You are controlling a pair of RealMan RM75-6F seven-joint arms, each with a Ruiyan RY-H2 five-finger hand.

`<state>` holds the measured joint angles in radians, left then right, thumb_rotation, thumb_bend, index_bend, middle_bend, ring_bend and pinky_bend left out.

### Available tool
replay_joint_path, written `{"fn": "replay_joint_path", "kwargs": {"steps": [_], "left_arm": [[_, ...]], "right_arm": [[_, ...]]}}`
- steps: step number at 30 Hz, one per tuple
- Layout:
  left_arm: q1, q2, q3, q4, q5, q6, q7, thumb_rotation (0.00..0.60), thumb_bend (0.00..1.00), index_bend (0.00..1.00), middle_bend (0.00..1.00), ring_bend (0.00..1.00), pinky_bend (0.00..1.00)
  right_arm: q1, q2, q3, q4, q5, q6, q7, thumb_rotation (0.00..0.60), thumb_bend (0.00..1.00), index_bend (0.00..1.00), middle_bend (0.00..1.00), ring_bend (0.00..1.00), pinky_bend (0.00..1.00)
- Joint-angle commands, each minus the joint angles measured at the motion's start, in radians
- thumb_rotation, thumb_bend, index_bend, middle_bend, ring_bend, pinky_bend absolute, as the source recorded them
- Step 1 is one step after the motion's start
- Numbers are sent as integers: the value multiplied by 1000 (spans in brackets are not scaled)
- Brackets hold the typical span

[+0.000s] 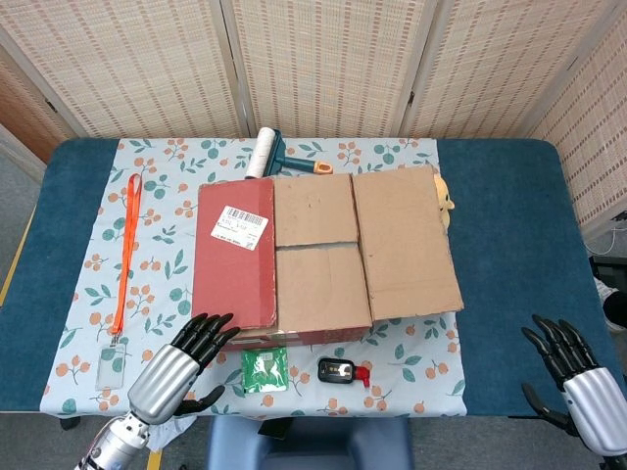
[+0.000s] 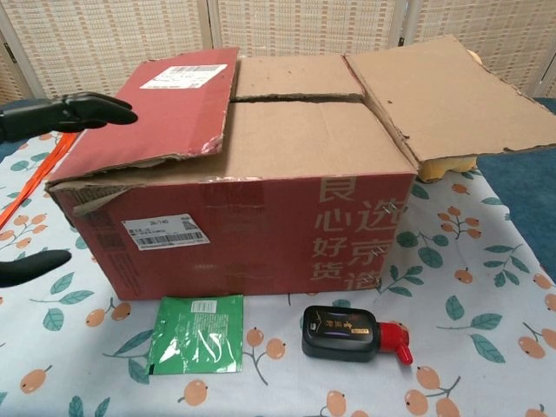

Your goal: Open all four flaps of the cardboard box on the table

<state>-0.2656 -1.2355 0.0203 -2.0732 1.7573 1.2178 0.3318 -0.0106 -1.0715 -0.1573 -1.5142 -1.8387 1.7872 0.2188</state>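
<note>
The red cardboard box [image 1: 294, 259] [image 2: 261, 226] stands mid-table. Its left flap [image 1: 233, 257] [image 2: 156, 109], red with a white label, lies nearly flat over the top. Two brown inner flaps [image 1: 315, 209] [image 1: 323, 289] lie closed. The right flap [image 1: 404, 243] [image 2: 447, 91] is folded outward past the box's side. My left hand [image 1: 181, 362] [image 2: 65, 113] hovers open at the box's near-left corner, fingers extended toward the red flap's edge, touching nothing. My right hand [image 1: 578, 377] is open at the table's near-right edge, far from the box.
A green packet [image 1: 265, 369] [image 2: 196, 333] and a black ink bottle with red cap [image 1: 341, 371] [image 2: 347, 334] lie before the box. An orange lanyard [image 1: 125, 245] with a badge lies left. A lint roller [image 1: 266, 152] sits behind the box, a yellow object [image 1: 446, 201] right.
</note>
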Motion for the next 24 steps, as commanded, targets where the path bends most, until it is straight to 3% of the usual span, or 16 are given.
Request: {"fn": "replay_joint_path", "kwargs": {"steps": [1,5,11,18,24], "left_arm": [[-33,-51,-40,-29,-65,-37,69,600,374,0,0,3,78],[-25,-145,-94,0,-120,19,216,600,375,0,0,8,137],[-27,-296,-129,41,-147,74,388,600,375,0,0,10,145],[-26,-419,-156,62,-205,128,481,600,375,0,0,3,158],[-42,-486,-181,115,-242,145,498,600,376,0,0,0,158]], "right_arm": [[-9,14,4,12,-2,17,34,600,458,0,0,0,0],[-15,18,5,12,1,8,34,600,458,0,0,0,0],[-14,27,14,9,11,-6,64,600,459,0,0,0,0],[-5,55,16,20,33,-28,174,600,459,0,0,0,0],[-10,57,18,30,27,-27,189,600,458,0,0,0,0]]}}
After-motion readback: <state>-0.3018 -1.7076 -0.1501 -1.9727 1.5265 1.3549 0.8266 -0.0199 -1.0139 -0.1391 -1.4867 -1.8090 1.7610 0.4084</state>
